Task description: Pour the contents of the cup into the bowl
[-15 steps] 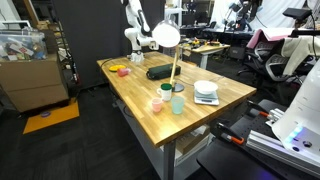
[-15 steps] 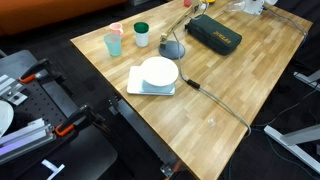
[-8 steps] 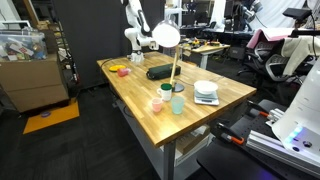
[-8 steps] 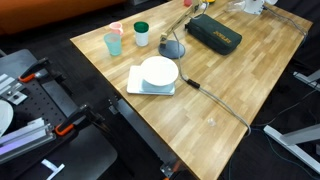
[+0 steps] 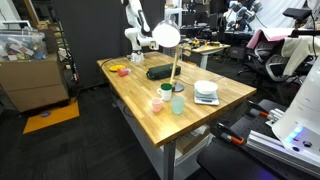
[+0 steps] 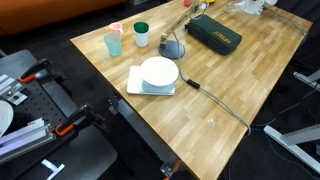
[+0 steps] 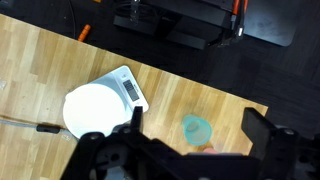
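Pale blue-green cup (image 6: 113,44) stands upright near an edge of the wooden tabletop (image 6: 230,85), beside a short pink cup (image 6: 117,28) and a green cup (image 6: 141,33). The white bowl (image 6: 159,71) sits on a scale (image 6: 136,82) nearby, apart from it. In the wrist view, the end effector (image 7: 197,122) hangs above, fingers spread wide and empty.

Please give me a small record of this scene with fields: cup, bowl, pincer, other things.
cup: upright on the wooden table, near pink cup and green cup
bowl: on white scale, apart from cup
pincer: open, empty, above the table
cup contents: cannot tell
other things: desk lamp, dark case
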`<action>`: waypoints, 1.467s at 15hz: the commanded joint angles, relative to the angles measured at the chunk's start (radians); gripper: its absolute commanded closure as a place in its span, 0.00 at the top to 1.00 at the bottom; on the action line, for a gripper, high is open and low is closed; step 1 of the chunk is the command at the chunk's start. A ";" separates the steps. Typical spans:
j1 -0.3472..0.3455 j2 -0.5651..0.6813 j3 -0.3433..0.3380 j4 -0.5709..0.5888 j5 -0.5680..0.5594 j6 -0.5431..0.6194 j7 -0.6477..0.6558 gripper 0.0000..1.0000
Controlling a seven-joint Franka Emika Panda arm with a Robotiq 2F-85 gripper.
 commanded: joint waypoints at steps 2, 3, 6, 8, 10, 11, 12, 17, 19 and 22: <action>-0.017 0.001 0.016 0.001 0.005 -0.001 -0.004 1.00; -0.017 0.001 0.016 0.001 0.005 -0.001 -0.004 1.00; -0.001 0.026 0.014 -0.035 0.083 0.106 -0.009 1.00; 0.010 0.061 0.037 -0.061 0.105 0.208 0.002 1.00; 0.018 0.116 0.071 -0.071 0.076 0.307 0.021 1.00; 0.021 0.143 0.084 -0.073 0.072 0.348 0.032 1.00; 0.024 0.172 0.098 -0.073 0.069 0.387 0.045 1.00; 0.023 0.214 0.116 -0.071 0.085 0.406 0.034 1.00; 0.022 0.209 0.115 -0.070 0.085 0.406 0.034 1.00; 0.016 0.216 0.116 -0.075 0.069 0.435 0.053 1.00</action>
